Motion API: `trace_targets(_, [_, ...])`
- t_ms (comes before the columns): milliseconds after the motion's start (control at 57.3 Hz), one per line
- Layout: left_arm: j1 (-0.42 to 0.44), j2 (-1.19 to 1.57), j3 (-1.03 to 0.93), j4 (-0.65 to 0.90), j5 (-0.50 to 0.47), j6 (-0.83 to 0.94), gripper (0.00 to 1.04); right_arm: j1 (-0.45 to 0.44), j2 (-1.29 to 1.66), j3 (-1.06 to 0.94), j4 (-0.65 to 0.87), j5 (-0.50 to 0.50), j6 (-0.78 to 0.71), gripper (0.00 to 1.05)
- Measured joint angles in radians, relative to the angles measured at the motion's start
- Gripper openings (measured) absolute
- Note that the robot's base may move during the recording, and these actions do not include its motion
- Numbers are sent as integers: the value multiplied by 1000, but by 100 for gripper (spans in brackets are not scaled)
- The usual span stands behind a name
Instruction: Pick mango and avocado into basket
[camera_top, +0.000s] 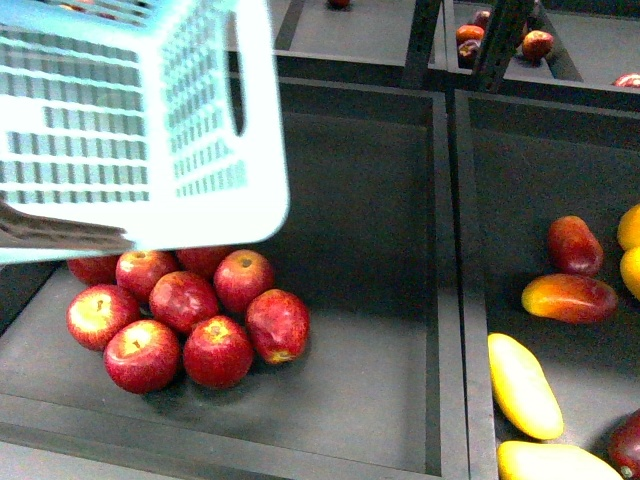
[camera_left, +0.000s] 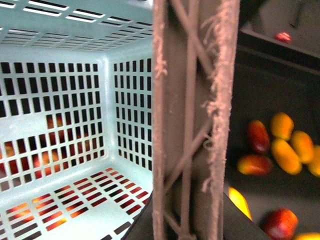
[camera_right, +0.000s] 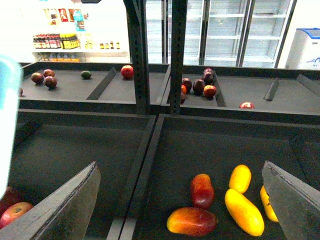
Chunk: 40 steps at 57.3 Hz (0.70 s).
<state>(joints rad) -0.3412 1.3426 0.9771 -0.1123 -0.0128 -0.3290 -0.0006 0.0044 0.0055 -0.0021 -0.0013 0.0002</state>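
While the basket is held up and tilted at the left of the front view, clear of the floor of the left bin, its brown handle is seen filling the middle of the left wrist view. The left fingers are glimpsed only as dark wedges on either side of that handle, and they appear to be closed around it. Beneath the basket a cluster of red apples is heaped, each touching its neighbours, and some are visible through the lattice wall. Past the divider, the mango, all yellow and long, is laid in the right bin near its front edge, just beside a second yellow one, with two red-blushed mangoes lying behind. The avocado is made out only as a small dark green fruit in a rear tray, in a compartment shared with a few dark red fruits. The right fingers are spread wide apart, with the fruit of the right bin seen between them and nothing gripped.
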Motion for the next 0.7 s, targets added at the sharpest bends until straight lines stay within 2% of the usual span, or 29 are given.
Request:
trace_targets(87, [-40, 64, 31, 35, 101, -63, 6, 0, 0, 0, 0, 0, 0, 97])
trace_targets(192, [-87, 117, 75, 47, 172, -94, 6, 0, 0, 0, 0, 0, 0, 97])
trace_targets(332, [-127, 189, 134, 101, 198, -129, 6, 0, 0, 0, 0, 0, 0, 97])
trace_targets(698, [-158, 256, 193, 94, 225, -187, 6, 0, 0, 0, 0, 0, 0, 97])
